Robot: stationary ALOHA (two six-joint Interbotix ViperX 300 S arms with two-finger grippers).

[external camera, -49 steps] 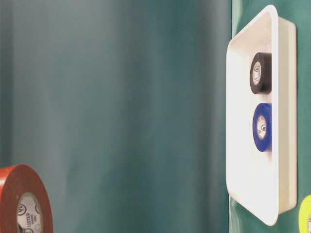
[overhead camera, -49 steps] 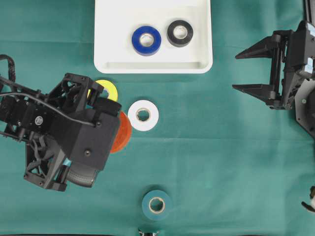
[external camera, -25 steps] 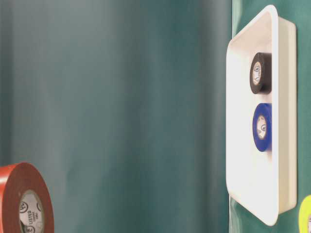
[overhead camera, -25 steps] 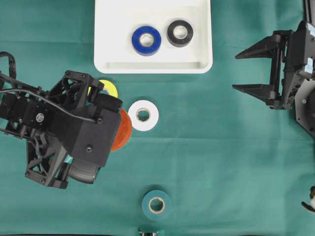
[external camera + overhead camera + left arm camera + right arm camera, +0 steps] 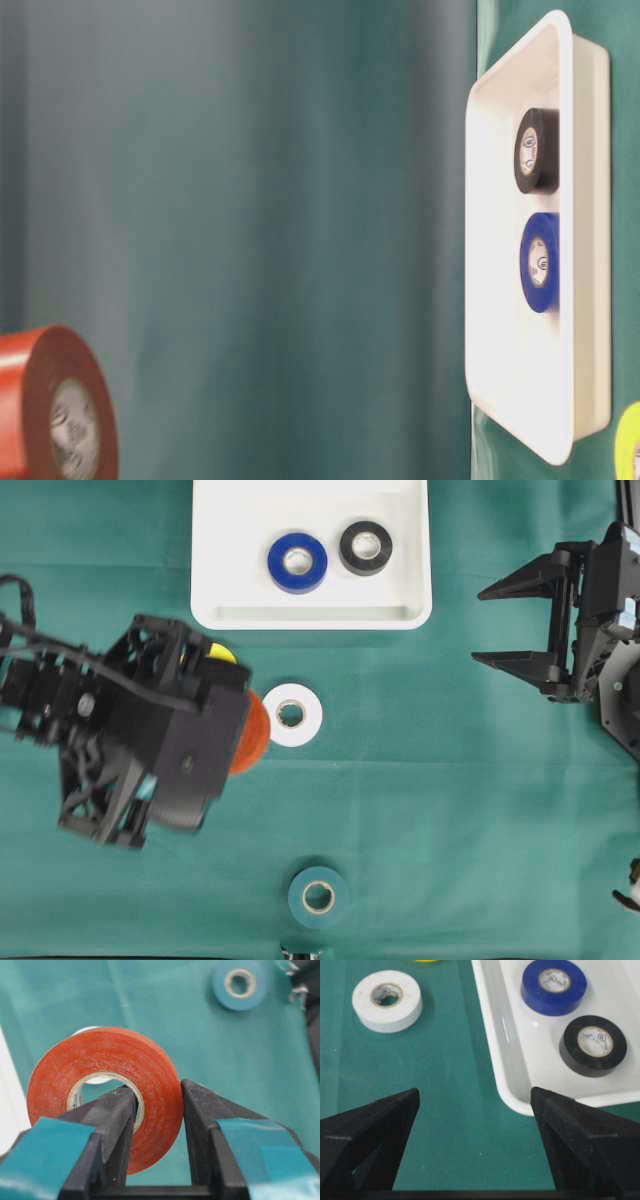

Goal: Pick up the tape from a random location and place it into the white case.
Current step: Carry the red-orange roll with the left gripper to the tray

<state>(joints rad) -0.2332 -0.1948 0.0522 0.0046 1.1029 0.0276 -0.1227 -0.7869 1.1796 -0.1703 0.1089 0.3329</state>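
Orange-red tape (image 5: 107,1092) is being carried by the left gripper (image 5: 157,1110), one finger through its core and the other pressing the outer face, so the roll is pinched fast by its wall. Compared with a second ago, the arm is swinging the roll up the green cloth (image 5: 450,810) toward the white case (image 5: 225,580), and the yellow roll (image 5: 221,652) beneath it is now almost covered. That suggests the pick is done and the carry is under way; the roll is hanging just short of the case's near rim, left of the white roll (image 5: 291,715). Blue tape (image 5: 297,562) and black tape (image 5: 365,547) are already lying inside. The right gripper (image 5: 510,625) is waiting wide apart, holding nothing, near the cloth's right edge.
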